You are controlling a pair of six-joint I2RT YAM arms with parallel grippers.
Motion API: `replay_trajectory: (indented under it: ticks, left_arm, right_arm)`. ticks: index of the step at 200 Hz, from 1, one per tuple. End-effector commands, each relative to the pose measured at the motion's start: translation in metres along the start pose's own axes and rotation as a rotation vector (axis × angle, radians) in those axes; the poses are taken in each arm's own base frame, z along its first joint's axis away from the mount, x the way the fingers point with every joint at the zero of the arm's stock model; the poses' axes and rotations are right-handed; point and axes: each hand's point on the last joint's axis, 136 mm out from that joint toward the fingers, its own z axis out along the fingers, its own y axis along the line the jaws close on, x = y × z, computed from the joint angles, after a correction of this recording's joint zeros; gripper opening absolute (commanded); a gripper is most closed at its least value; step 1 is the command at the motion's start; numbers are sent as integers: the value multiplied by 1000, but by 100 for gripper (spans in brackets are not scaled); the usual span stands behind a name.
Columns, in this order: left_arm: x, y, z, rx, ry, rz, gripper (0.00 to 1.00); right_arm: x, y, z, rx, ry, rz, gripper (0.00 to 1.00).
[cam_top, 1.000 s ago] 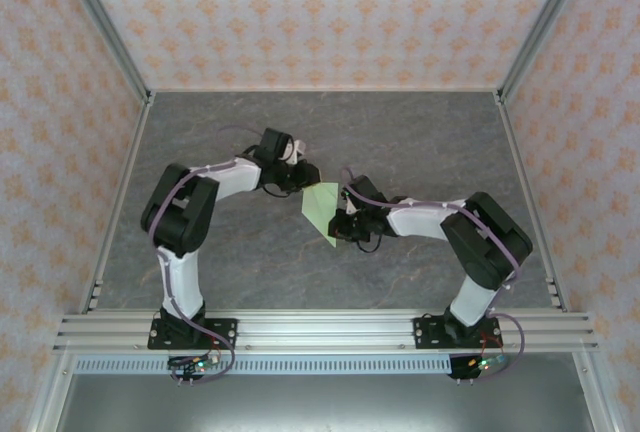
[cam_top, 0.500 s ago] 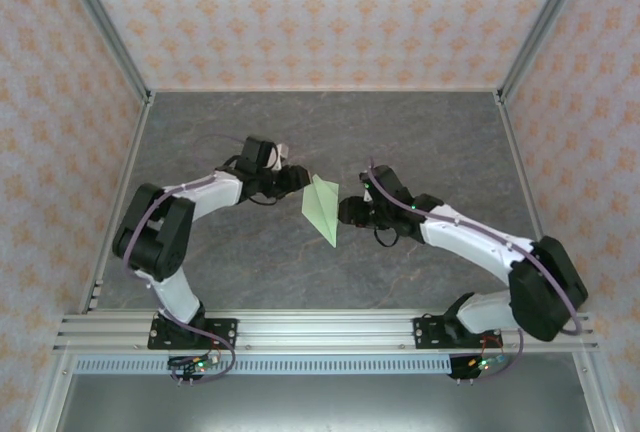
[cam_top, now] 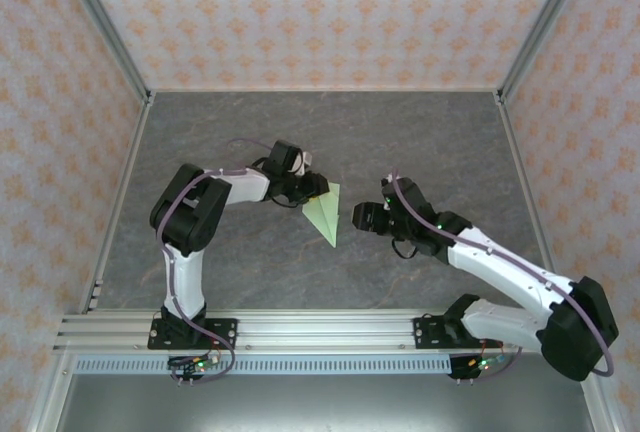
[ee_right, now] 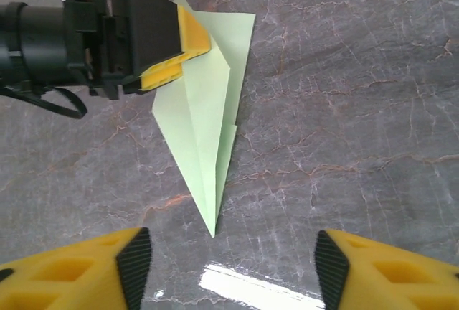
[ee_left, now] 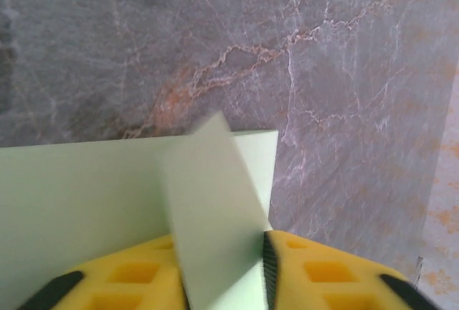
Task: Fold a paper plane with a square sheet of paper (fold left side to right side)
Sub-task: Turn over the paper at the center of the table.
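Left gripper (cam_top: pixel 315 187): it is still closing on the wide end of the paper plane (cam_top: pixel 326 214); in the left wrist view a pale green flap is seen standing up between the two yellow pads.
Reason for the closing: the flap is judged about to be pinched so that the left side can be lifted and carried over to the right side; the rest of the paper is left lying flat.
Paper plane: it is found at the middle of the tabletop (cam_top: pixel 250 132), between the two grippers; a slim dart shape is already formed, with the sharp point directed toward the near edge and the wide end toward the far wall; a long crease is seen down the middle in the right wrist view.
Right gripper (cam_top: pixel 362 218): its jaws are held wide and nothing is held between them; it is placed just beside the right edge of the plane, apart from the paper.
Reason for this place: the landing side is probably kept free, so that the new fold can afterwards be pressed down.
Container: the tabletop is closed in by patterned walls (cam_top: pixel 300 22); inside them the two arms and the plane are found.
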Motion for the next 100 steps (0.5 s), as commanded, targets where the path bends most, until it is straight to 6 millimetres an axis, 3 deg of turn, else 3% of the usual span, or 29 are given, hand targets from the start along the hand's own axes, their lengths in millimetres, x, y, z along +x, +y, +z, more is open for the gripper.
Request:
replay_trajectory:
  ticks: [1, 28, 49, 69, 100]
  left_arm:
    - [-8, -22, 0, 60, -18, 26, 20]
    - [-13, -37, -23, 74, -71, 66, 6]
    - [-18, -68, -66, 131, -159, 106, 4]
    - [-22, -86, -106, 164, -251, 118, 4]
    - [-21, -114, -150, 255, -347, 108, 3]
  right_arm:
    - [0, -3, -7, -10, -25, 23, 73]
    - [-7, 3, -13, -141, -38, 106, 87]
    - [-16, 6, -19, -259, -57, 179, 100]
    - [-24, 17, -26, -404, -70, 218, 100]
    - [-37, 56, -40, -651, -80, 221, 100]
